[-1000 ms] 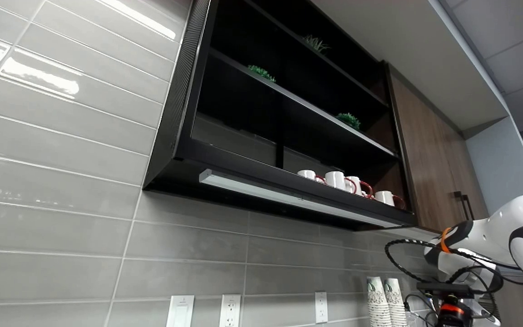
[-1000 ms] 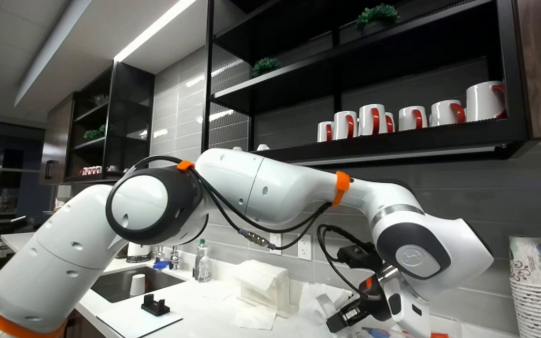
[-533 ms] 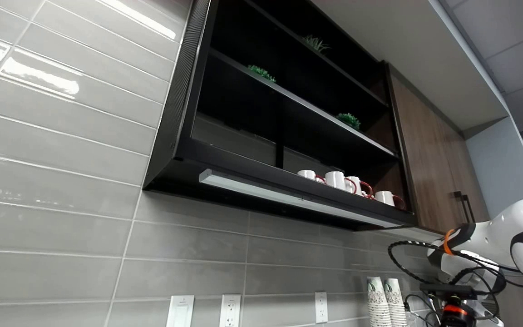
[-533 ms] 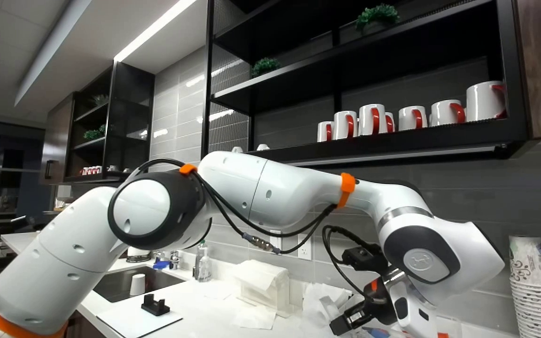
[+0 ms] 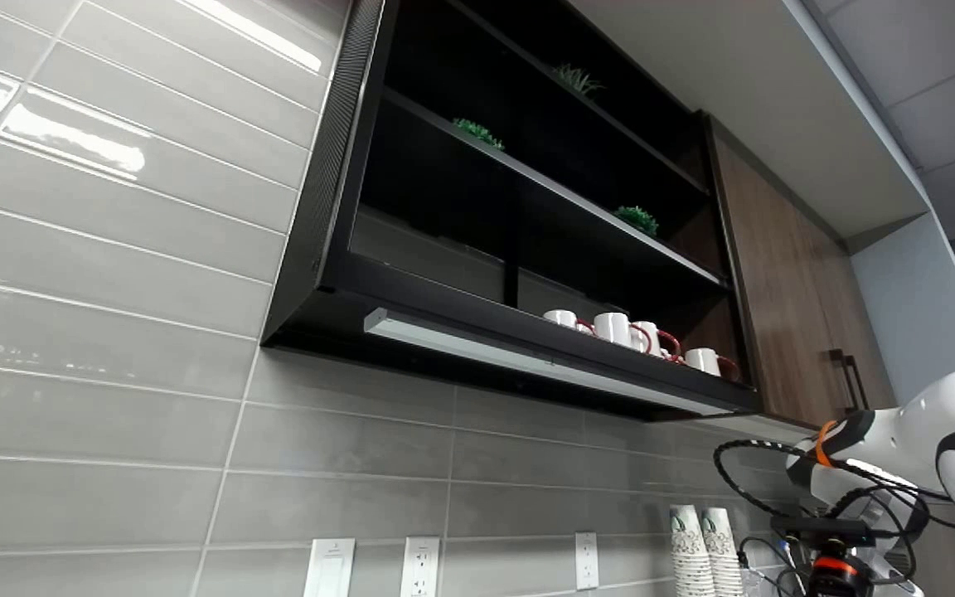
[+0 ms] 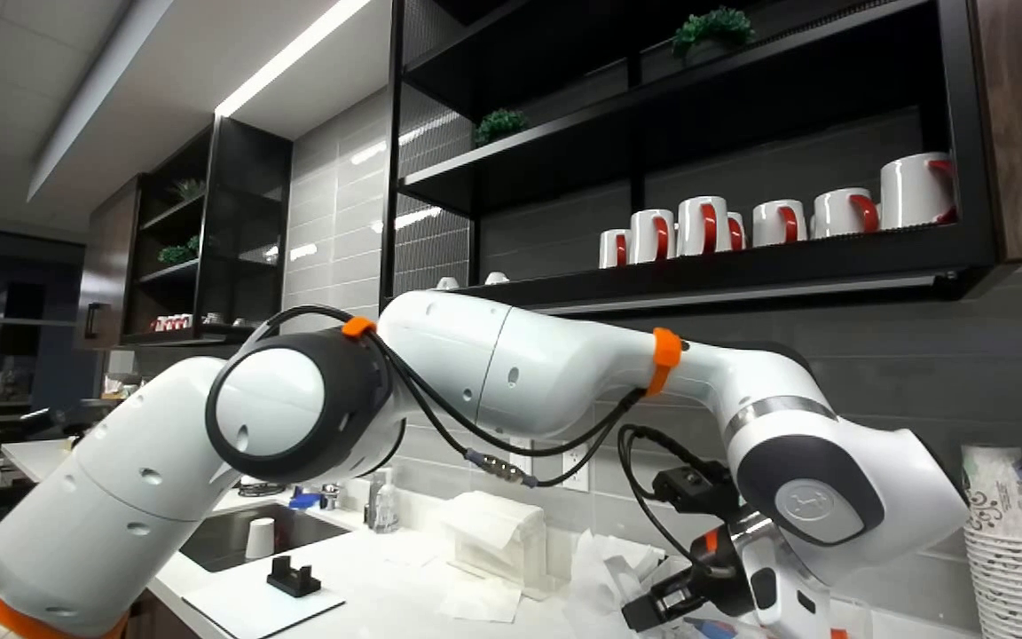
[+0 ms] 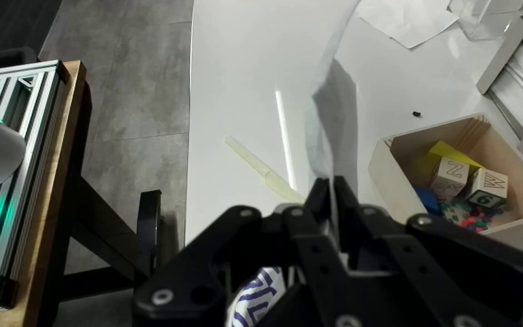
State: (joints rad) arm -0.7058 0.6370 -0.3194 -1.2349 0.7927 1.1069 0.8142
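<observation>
White sheet [image 7: 319, 131] is pinched in your narrowed gripper [image 7: 332, 185] in the wrist view, between the edge of the counter [image 7: 229, 81] and the wooden box [image 7: 393, 179]. In an exterior view, your gripper hangs well apart from the paper cups [image 6: 1012, 555].

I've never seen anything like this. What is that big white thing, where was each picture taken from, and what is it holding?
The white thing is a robot arm, bending at joints a little like a shoulder, elbow and wrist. The exterior views are taken from two places outside it; both show white mugs on a black shelf. The wrist view is taken from the arm's own end, looking past its black jaws, the dark shapes low in that picture. They are closed on a thin white sheet, perhaps paper. On the white counter lie what looks like a pale yellow knife and an open wooden box with letter blocks inside.
</observation>
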